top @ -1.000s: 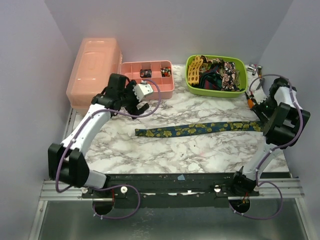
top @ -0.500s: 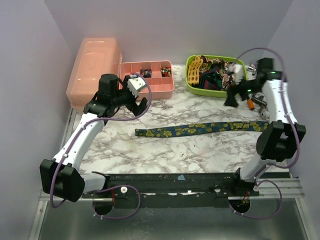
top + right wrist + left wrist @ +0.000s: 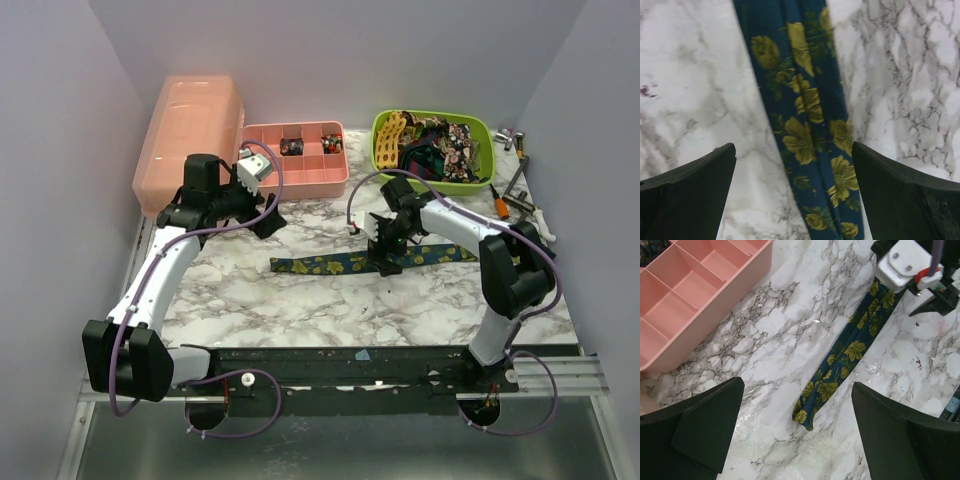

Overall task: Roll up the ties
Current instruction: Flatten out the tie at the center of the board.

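Note:
A dark navy tie with yellow-green flowers [image 3: 330,263] lies flat across the marble table, its narrow end to the left. My right gripper [image 3: 388,260] is open and hovers low over the tie's middle; in the right wrist view [image 3: 794,147] its fingers straddle the tie [image 3: 805,115]. My left gripper [image 3: 267,216] is open and empty, above the table beyond the tie's left end. The left wrist view [image 3: 797,385] shows the tie's narrow end [image 3: 807,415] between its fingers, well below them. Other ties lie bunched in a green bin [image 3: 480,178], among them a yellow lattice one [image 3: 392,140].
A pink lidded box [image 3: 190,135] stands at the back left, with a pink divided tray [image 3: 318,180] next to it; the tray also shows in the left wrist view [image 3: 705,295]. Small tools [image 3: 510,195] lie at the right edge. Grey walls close in both sides.
My right arm has swung from the back right near the green bin down to the tie's middle. My left arm has drawn back a little to the left. The tie has not moved.

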You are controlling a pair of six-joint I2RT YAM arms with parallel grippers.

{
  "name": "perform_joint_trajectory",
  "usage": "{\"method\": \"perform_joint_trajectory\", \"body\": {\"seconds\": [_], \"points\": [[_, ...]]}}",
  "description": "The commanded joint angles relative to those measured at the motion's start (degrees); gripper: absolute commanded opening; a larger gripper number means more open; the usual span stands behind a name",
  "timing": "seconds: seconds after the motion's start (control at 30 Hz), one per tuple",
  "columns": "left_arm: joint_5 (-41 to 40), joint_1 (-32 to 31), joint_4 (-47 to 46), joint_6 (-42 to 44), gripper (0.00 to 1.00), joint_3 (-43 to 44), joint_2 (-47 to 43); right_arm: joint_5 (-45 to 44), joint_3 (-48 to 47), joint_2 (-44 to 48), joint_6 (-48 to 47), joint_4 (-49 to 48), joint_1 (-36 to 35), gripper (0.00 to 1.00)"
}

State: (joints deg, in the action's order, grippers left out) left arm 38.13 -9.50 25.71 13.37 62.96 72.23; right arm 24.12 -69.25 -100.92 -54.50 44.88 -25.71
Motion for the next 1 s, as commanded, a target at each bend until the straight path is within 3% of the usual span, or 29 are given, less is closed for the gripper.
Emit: {"method": "perform_joint_trajectory", "body": {"seconds": [0.0, 0.07, 0.13, 0.27, 0.4, 0.97], "points": [[2.39, 0.00, 1.23, -0.33, 0.98, -1.41, -0.20, -7.02, 0.85, -3.74, -0.88, -9.47, -0.64, 1.00], [2.22, 0.00, 1.27, 0.03, 0.98, -1.69, -0.02, -7.32, 0.55, -5.39, -2.17, -8.70, -0.61, 1.00], [2.23, 0.00, 1.12, 0.21, 0.97, -1.75, 0.32, -6.95, 0.22, -6.57, -3.21, -7.10, -0.61, 0.92], [2.72, -0.04, 1.18, 1.91, 0.95, -1.71, 1.01, -5.48, -1.23, -8.34, -5.23, -2.38, -0.27, 0.58], [3.83, -0.08, 0.61, 3.92, 0.89, -2.62, 1.31, -3.88, -2.43, -9.51, -6.98, 2.02, 1.49, 0.42], [5.00, -4.83, 0.25, 3.60, 0.76, -4.16, 5.81, -7.16, -1.76, -13.23, -16.59, 11.81, 19.15, 0.33]]}}
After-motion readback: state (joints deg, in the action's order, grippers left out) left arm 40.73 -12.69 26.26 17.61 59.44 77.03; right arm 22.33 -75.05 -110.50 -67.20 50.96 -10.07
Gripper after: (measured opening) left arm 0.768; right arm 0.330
